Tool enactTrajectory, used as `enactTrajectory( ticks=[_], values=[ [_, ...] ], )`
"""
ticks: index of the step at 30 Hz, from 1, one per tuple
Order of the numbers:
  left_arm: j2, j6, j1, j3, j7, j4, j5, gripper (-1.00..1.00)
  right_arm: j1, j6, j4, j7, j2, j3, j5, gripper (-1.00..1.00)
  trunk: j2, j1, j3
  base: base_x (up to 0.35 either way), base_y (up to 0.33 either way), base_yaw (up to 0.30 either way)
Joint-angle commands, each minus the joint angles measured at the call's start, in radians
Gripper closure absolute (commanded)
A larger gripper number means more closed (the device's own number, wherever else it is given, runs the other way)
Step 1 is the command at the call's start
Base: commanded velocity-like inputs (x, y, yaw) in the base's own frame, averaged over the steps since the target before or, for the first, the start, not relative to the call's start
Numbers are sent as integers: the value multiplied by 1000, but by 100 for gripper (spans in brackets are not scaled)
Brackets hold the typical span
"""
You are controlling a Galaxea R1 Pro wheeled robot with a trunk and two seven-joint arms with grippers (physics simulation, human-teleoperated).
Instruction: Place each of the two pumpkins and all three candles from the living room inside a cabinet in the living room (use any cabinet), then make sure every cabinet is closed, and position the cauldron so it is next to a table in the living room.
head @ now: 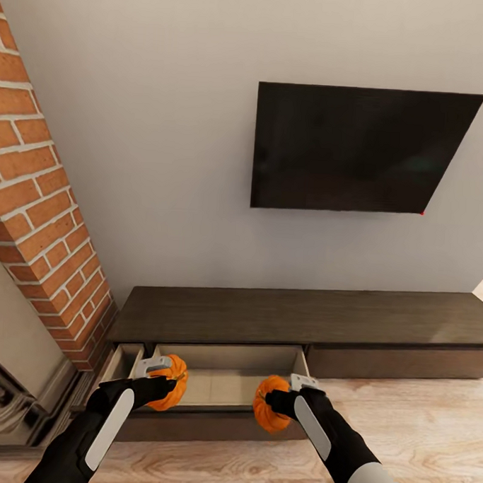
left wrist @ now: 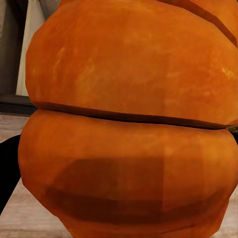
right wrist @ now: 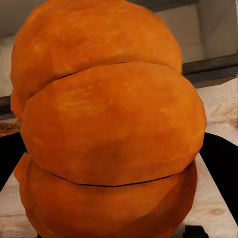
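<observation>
Two orange ribbed pumpkins are held over the open drawer (head: 227,382) of the long dark brown cabinet (head: 301,319). My left gripper (head: 165,379) is shut on the left pumpkin (head: 171,385), above the drawer's left part. My right gripper (head: 279,398) is shut on the right pumpkin (head: 270,406), at the drawer's front right corner. Up close, the left pumpkin (left wrist: 129,124) and the right pumpkin (right wrist: 109,129) crowd the wrist views. Candles and cauldron are out of view.
A brick fireplace column (head: 38,209) stands at the left, close to the drawer's left end. A dark television (head: 360,148) hangs on the wall above the cabinet. Light wood floor (head: 415,435) lies to the right and in front.
</observation>
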Motion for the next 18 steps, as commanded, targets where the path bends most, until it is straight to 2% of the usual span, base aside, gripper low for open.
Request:
enactTrajectory(
  ticks=[1,8,18],
  values=[
    [1,3,-1,-3,10,-1,10,100,0,14,-19,-11,-1,3,-9,100,7,-4,2,0,0,0],
    [0,3,-1,-3,10,4,12,100,-1,34,-108,-9,-9,2,-9,100,56,-31,24,0,0,0],
    [-5,3,-1,-4,14,13,15,100,-1,34,-122,-8,-3,3,-8,100,126,-69,55,0,0,0]
  ],
)
